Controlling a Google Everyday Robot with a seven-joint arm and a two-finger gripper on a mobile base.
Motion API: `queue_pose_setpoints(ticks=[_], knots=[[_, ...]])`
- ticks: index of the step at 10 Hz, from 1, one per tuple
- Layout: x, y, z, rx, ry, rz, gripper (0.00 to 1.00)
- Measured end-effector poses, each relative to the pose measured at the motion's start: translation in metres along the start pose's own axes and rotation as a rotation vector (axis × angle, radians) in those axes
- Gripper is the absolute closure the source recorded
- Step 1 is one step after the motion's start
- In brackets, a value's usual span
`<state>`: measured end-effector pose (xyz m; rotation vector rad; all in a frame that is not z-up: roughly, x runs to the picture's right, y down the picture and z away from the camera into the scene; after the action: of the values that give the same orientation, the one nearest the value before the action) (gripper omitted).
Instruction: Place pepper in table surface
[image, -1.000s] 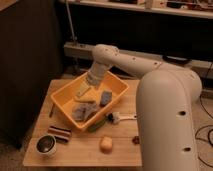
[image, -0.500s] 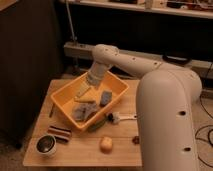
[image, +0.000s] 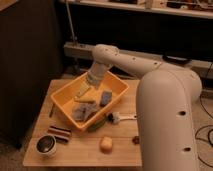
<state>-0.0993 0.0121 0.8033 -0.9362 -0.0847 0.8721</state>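
Arm and hand (image: 88, 84): same pose as half a second and a second ago. No travel seen and nothing in the bin has shifted. Reads as a pause or a very slow approach, so the task has not advanced in this stretch.

Hand sits upper centre of frame, high above the yellow-orange bin (image: 64, 96), over its upper-left half. Whether it is apart or together cannot be told. A pale yellow elongated piece (image: 80, 93) lies below its tip; contact uncertain.

Pepper (image: 98, 122): slim, dark green, smooth-looking. It lies centre-low in frame, tight along the outside of the bin's lower-right wall. It looks to rest on the desk (image: 82, 152), though the wall's shadow makes that unsure. It is well apart from the hand and not held.

Judgement: if the pepper is already on the wood, little remains. If it is propped on the bin, it must still be picked up and laid flat.

Materials:
- Bin: hard glossy plastic, rectangular, sloped walls.
- Inside the bin: two grey lumps (image: 85, 111), soft and crumpled-looking.
- Desk: light-brown wood, flat, with faint grain.
- Round yellow-orange fruit (image: 105, 144), matt, lower centre.
- Round dark bowl-like item (image: 46, 145) with a shiny rim, lower left.
- Striped dark bar (image: 60, 133) just beside the bowl.
- White-handled tool (image: 126, 118) to the right of the pepper.
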Motion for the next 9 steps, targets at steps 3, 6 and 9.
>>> queue_pose_setpoints(ticks=[3,6,9], knots=[[0.003,0.009,-0.011,0.016,-0.003,-0.056,0.2],[0.024,0.043,-0.063,0.04,-0.026,-0.173,0.2],[0.078,0.069,-0.136,0.042,-0.052,-0.217,0.2]])
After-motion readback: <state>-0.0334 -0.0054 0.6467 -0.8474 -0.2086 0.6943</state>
